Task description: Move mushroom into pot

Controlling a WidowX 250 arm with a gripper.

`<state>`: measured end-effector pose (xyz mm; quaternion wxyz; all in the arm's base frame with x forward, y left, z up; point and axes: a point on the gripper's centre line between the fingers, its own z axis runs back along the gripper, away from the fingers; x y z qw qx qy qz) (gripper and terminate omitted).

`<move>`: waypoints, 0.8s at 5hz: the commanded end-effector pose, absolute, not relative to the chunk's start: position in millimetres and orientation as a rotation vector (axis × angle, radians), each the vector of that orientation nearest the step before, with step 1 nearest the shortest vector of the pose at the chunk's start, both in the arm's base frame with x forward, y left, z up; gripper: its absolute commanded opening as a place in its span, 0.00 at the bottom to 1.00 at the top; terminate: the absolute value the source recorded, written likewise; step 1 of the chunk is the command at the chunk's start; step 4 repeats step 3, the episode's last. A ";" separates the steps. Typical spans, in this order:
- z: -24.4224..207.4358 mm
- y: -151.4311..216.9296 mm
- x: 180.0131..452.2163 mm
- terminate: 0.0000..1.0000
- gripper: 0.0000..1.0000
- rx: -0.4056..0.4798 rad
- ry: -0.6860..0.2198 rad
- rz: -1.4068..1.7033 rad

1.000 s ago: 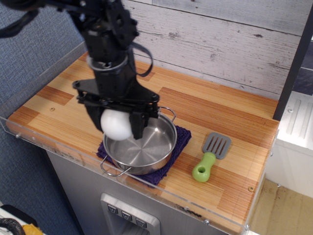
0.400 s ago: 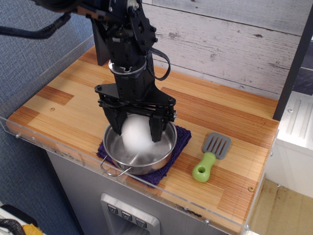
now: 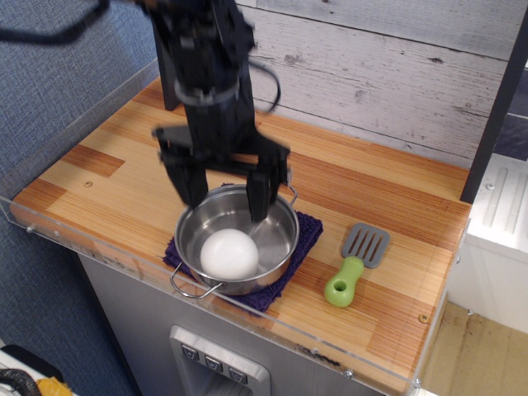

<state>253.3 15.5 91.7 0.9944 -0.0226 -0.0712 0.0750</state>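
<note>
The white mushroom (image 3: 229,253) lies inside the shiny steel pot (image 3: 277,245), towards its front left, cap side up; its stem is hidden. The pot stands on a dark purple cloth (image 3: 308,233) near the counter's front edge. My black gripper (image 3: 224,196) hangs just above the pot's back rim, jaws spread wide and empty. Its fingers (image 3: 259,198) are apart from the mushroom, which sits below and in front of them.
A grey spatula with a green handle (image 3: 353,264) lies on the wooden counter to the right of the pot. A clear plastic wall (image 3: 247,309) runs along the front and left edges. A plank wall stands behind.
The gripper carried the mushroom right over the pot, lowered it, opened and let go. The mushroom now rests in the pot and the gripper has risen slightly.
</note>
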 end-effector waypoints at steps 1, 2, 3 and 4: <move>170.8 26.3 268.4 0.00 1.00 0.007 -0.265 0.152; 173.1 26.9 279.5 0.00 1.00 0.004 -0.142 0.130; 170.6 26.1 280.2 1.00 1.00 -0.005 -0.102 0.115; 170.6 26.1 280.2 1.00 1.00 -0.005 -0.102 0.115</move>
